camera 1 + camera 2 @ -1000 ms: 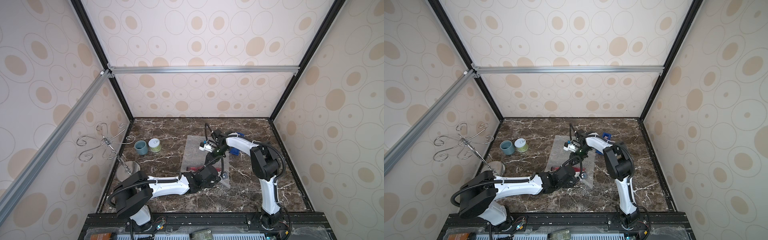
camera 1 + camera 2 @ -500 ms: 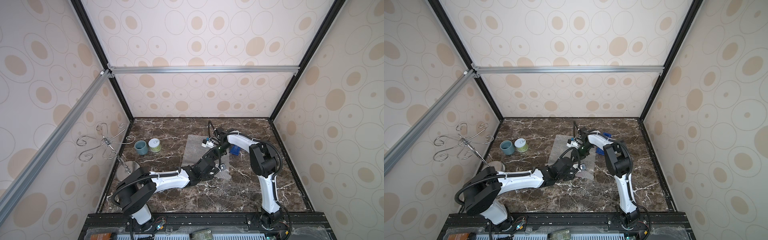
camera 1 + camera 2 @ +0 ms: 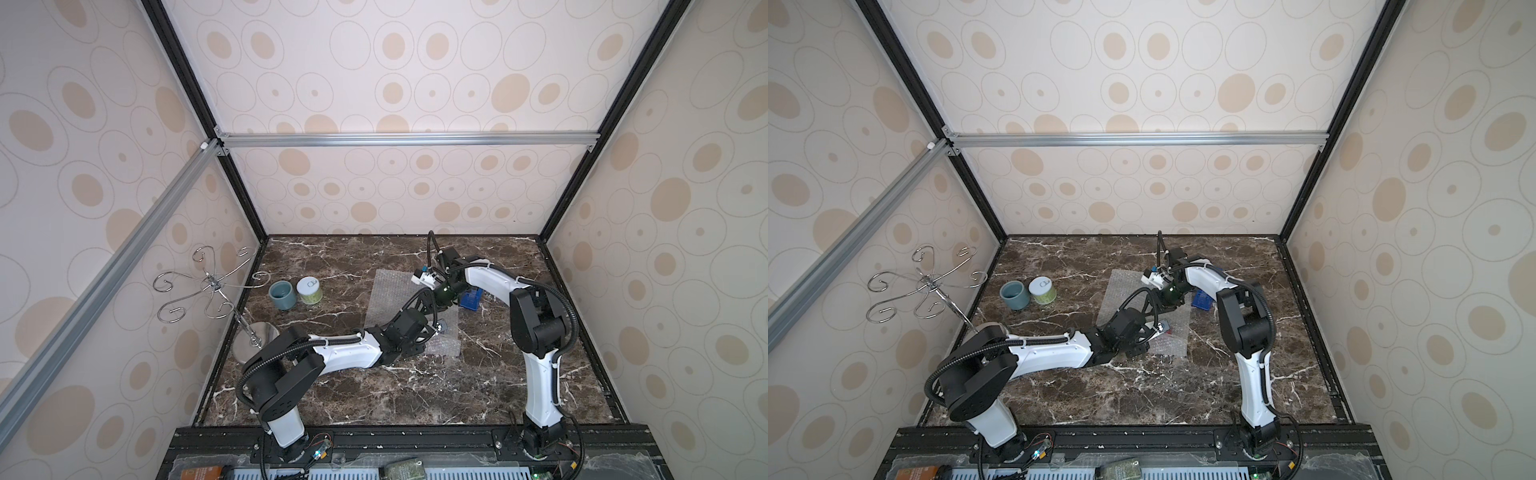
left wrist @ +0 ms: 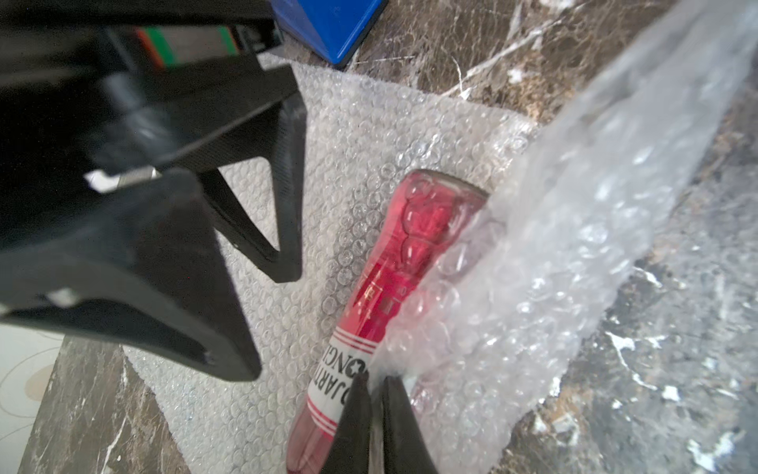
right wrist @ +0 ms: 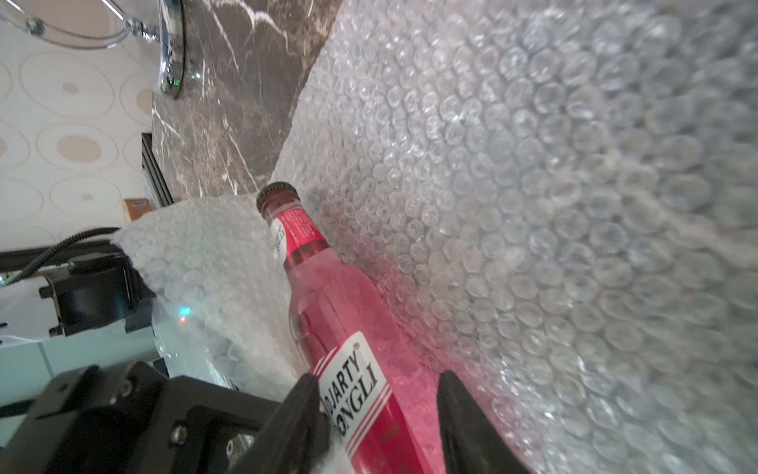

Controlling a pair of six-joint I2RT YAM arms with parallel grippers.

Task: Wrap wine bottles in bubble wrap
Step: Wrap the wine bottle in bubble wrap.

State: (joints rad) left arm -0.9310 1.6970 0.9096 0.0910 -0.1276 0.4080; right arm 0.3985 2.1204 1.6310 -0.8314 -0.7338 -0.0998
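The wine bottle lies on the bubble wrap; it is clear glass with pink-red liquid, a white label and a dark cap. My right gripper stands open astride the bottle's body, one finger against the label, the other just off the glass. My left gripper is shut on an edge of the bubble wrap, holding that flap up against the bottle. In both top views the sheet lies mid-table, both arms meet over it and the bottle is hidden.
A blue tape dispenser sits just right of the sheet. A teal cup and a green-and-white jar stand at the back left. A metal hook stand rises from its round base by the left wall.
My left gripper has carried the near edge of the wrap up and toward the back, over the bottle. My right gripper's jaws have widened around the bottle.
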